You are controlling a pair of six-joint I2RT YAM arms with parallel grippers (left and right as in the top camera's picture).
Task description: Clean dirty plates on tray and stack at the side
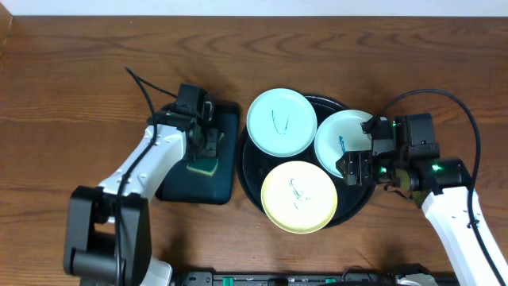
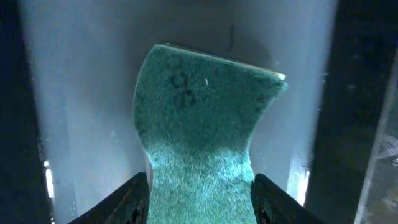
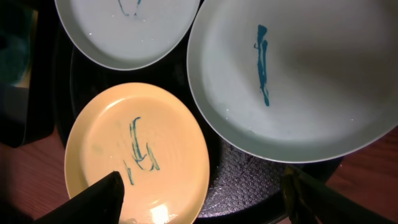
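Observation:
The round black tray (image 1: 252, 168) holds three scribbled plates: a mint-blue plate (image 1: 282, 121) at the back, a white plate (image 1: 337, 135) at the right and a pale yellow plate (image 1: 299, 195) at the front. My right gripper (image 1: 355, 168) is open and empty above the tray's right side, between the white and yellow plates. The right wrist view shows its fingers (image 3: 202, 190) spread over the yellow plate's (image 3: 124, 143) edge and the tray (image 3: 249, 180), with the white plate (image 3: 298, 81) and mint-blue plate (image 3: 127, 31) beyond. My left gripper (image 1: 208, 144) is closing on a green sponge (image 2: 202, 124).
The sponge (image 1: 205, 165) lies on a smaller rectangular black tray (image 1: 190, 189) left of the round tray; its glossy floor (image 2: 81, 93) shows in the left wrist view. Brown wooden table surrounds both trays. The left arm's cable loops at the back left.

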